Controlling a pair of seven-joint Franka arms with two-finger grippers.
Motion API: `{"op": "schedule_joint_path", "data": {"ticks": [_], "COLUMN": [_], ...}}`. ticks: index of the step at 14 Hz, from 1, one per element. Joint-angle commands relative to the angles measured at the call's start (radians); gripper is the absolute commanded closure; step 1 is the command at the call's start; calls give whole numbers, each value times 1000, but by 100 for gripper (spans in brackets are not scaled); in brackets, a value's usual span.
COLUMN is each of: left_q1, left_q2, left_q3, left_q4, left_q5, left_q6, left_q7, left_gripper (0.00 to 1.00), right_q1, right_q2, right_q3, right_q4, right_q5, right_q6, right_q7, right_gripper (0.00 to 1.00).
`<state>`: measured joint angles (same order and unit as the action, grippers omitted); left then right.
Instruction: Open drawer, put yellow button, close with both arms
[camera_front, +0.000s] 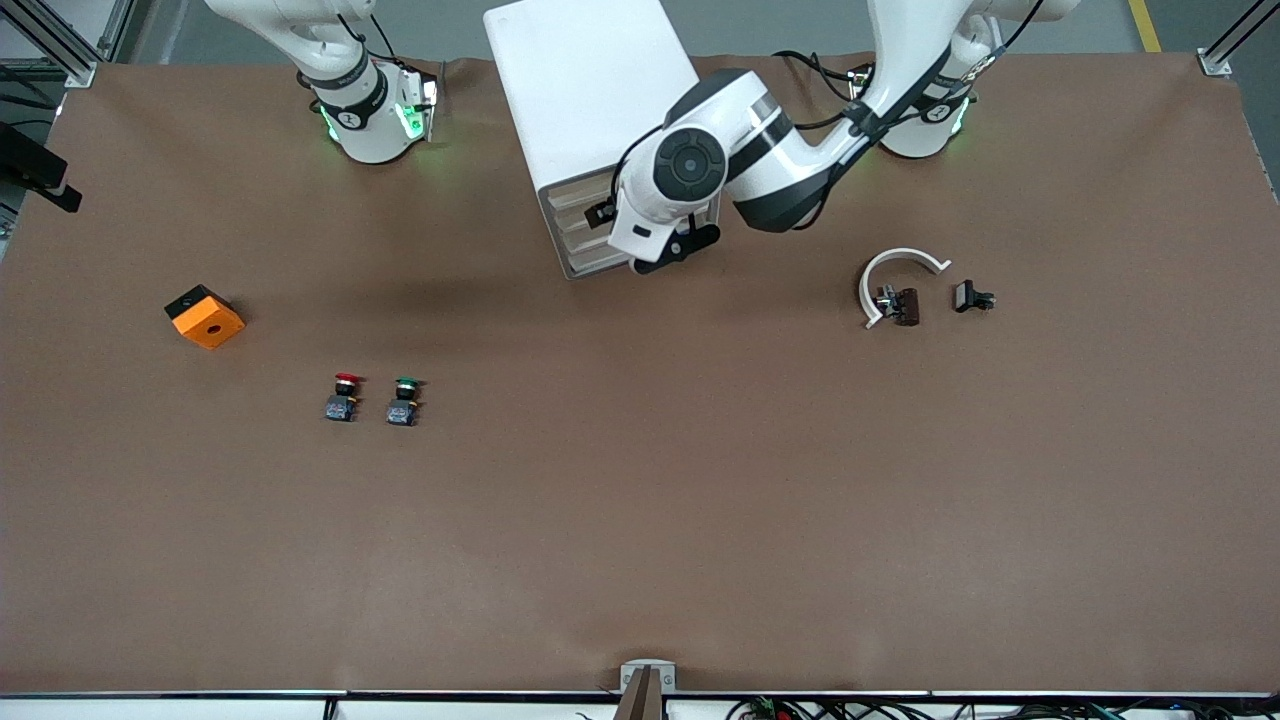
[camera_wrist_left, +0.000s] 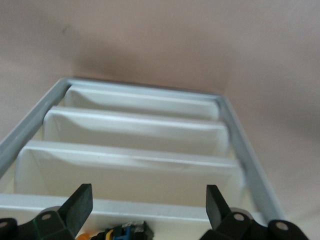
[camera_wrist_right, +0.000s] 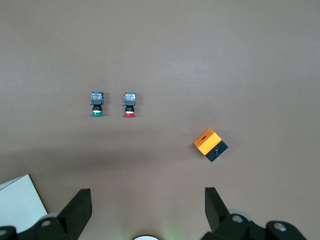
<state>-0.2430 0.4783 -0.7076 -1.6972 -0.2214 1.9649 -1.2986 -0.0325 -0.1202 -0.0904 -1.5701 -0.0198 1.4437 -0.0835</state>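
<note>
Both pincers spread empty, left pincer (camera_wrist_left: 146, 200) over drawer (camera_wrist_left: 150, 212), right pincer (camera_wrist_right: 146, 206) waiting raised.

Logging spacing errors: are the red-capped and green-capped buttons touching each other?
Apart. The front view shows bare table between the red-capped button and the green-capped button.

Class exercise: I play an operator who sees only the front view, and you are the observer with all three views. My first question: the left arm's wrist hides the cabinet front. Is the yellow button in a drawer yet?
Observer: Yes. The left wrist view shows the yellow button lying in the drawer, below the left gripper.
Operator: Are that gripper's fingers open?
Observer: Open, with nothing between them.
Operator: I can see only part of the right gripper.
Observer: The right gripper is open too, up over the table, with the red button and the green button in its view.
</note>
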Motion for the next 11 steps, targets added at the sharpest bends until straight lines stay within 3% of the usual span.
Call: {"op": "schedule_joint_path", "data": {"ticks": [1,7,11], "left_q1": [53,211,218], "left_q2": [14,14,25], "left_q3": [10,11,57], "left_q4": [57,71,70], "left_q5": [-12,-19,2], "left_q6": [-9,-36,-113], "left_q7": [-2,-71,-74], "left_gripper": [0,0,0], "right_q1": [2,3,2], "right_q2": [-29,-29,-29], "right_q3": [-3,-3,-3], "right_q4": [-31,-31,-31], "right_q5": [-2,-2,-2], "right_q6": [14,12,12], "right_q7": [-7,-7,-7], "right_gripper": [0,0,0]}}
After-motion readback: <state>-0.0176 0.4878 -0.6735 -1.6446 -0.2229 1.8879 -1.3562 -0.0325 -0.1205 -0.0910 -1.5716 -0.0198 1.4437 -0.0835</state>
